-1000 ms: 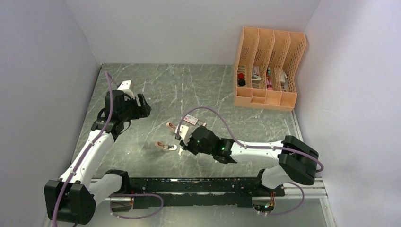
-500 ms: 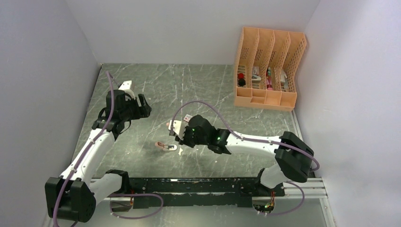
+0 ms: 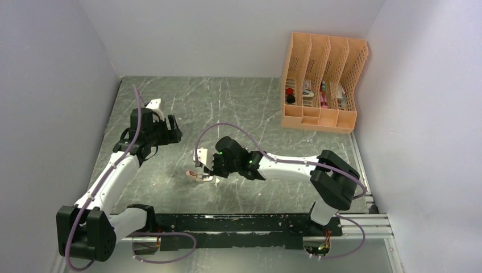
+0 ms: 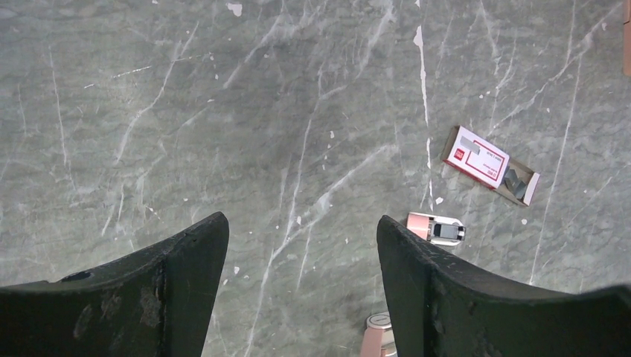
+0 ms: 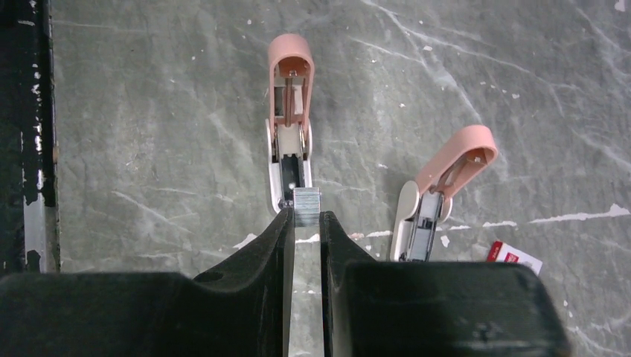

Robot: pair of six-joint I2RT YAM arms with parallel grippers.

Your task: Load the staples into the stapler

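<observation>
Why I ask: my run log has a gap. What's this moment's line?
left gripper: open, empty | right gripper: shut on staples | staples: tip at open stapler | second stapler: beside

The right gripper (image 5: pixel 306 224) pinches a short silvery staple strip (image 5: pixel 306 206) between its black fingertips. At twelve o'clock an opened pink stapler (image 5: pixel 290 104) lies on the grey marbled table (image 5: pixel 149 149), its white tray end right at the strip. A second opened stapler (image 5: pixel 446 182) lies at two o'clock, and a red-and-white box corner (image 5: pixel 515 257) at three.
</observation>
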